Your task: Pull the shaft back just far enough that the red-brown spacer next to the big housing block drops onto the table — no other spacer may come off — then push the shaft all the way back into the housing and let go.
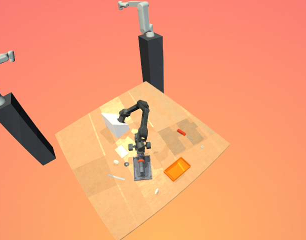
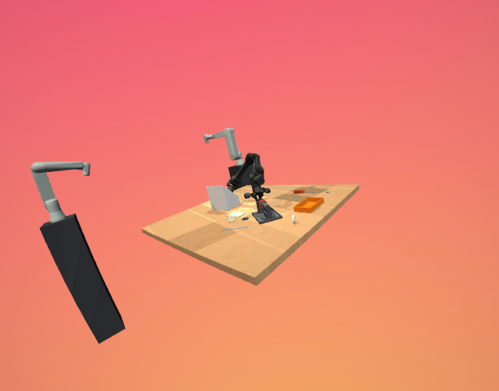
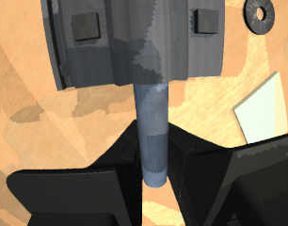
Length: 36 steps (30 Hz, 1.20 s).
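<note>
– Gripper (image 1: 140, 151) (image 2: 258, 199) (image 3: 147, 123)?
– Closed on the blue-grey shaft (image 3: 152, 115), one finger each side. Narrow, holding.
– Shaft where?
– Sticking out of the near edge of the dark grey block (image 3: 146, 47) in the wrist view; round free end visible between the fingers. Bare stretch between block edge and grip.
– Red-brown spacer?
– Can't tell for sure. Orange-red ring (image 1: 141, 160) (image 2: 261, 204) seen around the dark cylinder, above the dark base plate (image 1: 136, 177) (image 2: 260, 220).
– Room at the sides?
– Dark washer (image 1: 126, 164) (image 2: 245, 218) (image 3: 260, 14) flat on the table (image 1: 101, 206) (image 2: 241, 261), just beside the plate, apart from it. White card (image 1: 121, 151) (image 2: 236, 214) (image 3: 264, 110) near, clear of the fingers.
– Opposite side?
– Orange tray (image 1: 173, 177) (image 2: 308, 208), apart from the plate, bare tabletop between. Red-handled screwdriver (image 1: 181, 132) (image 2: 298, 191) farther out, well inside the table edge.
– White wedge (image 1: 117, 127) (image 2: 220, 198)?
– Near the far end of the arm (image 1: 144, 118) (image 2: 241, 170); contact unclear.
</note>
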Tool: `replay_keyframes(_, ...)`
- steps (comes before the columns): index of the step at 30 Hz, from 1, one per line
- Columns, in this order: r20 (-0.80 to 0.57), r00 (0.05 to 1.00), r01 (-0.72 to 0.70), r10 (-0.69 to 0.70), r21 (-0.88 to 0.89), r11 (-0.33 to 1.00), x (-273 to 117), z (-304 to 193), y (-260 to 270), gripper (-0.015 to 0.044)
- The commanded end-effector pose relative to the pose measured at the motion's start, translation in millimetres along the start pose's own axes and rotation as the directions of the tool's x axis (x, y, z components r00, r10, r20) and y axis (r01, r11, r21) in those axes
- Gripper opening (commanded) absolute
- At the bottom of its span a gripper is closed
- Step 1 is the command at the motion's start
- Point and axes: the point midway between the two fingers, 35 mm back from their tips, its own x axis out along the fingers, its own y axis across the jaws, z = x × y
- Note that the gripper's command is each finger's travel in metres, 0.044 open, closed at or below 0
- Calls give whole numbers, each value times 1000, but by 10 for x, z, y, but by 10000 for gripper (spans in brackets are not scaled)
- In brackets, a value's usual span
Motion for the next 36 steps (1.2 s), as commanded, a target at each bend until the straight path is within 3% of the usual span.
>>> replay_keyframes(1, -3, 1000, -1, 1, 2, 1000, 1, -15, 0, 0)
replay_keyframes(36, -3, 1000, -1, 1, 2, 1000, 1, -52, 0, 0)
